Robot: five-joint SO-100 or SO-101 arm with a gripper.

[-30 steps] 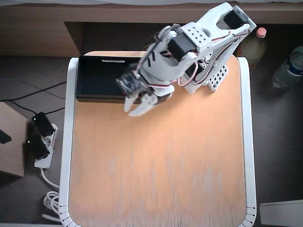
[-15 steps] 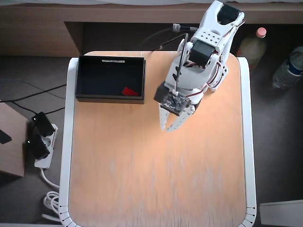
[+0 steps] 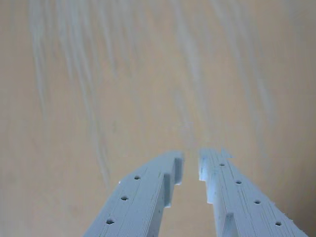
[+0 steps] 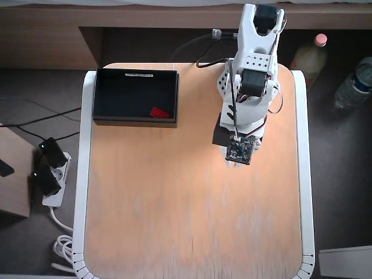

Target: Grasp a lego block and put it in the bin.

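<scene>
The small red lego block (image 4: 156,112) lies inside the black bin (image 4: 133,121), near the bin's lower right corner in the overhead view. The bin stands at the table's upper left, with a white label strip on its far rim. My gripper (image 4: 235,164) hangs over the bare orange tabletop to the right of the bin, well apart from it and mostly hidden under the wrist camera board. In the wrist view my gripper (image 3: 191,167) points out across the bare tabletop. Its white fingers (image 3: 148,192) are drawn together to a narrow slit with nothing between them.
The orange table (image 4: 192,221) has a white rim. The arm's base (image 4: 256,35) sits at the table's upper edge with cables behind it. Two bottles (image 4: 353,84) stand off the table at the right, and a power strip (image 4: 51,174) lies on the floor at the left.
The arm has swung right, away from the bin, to the table's right-centre. The red block stays in the bin. The fingers have narrowed from spread to nearly touching.
</scene>
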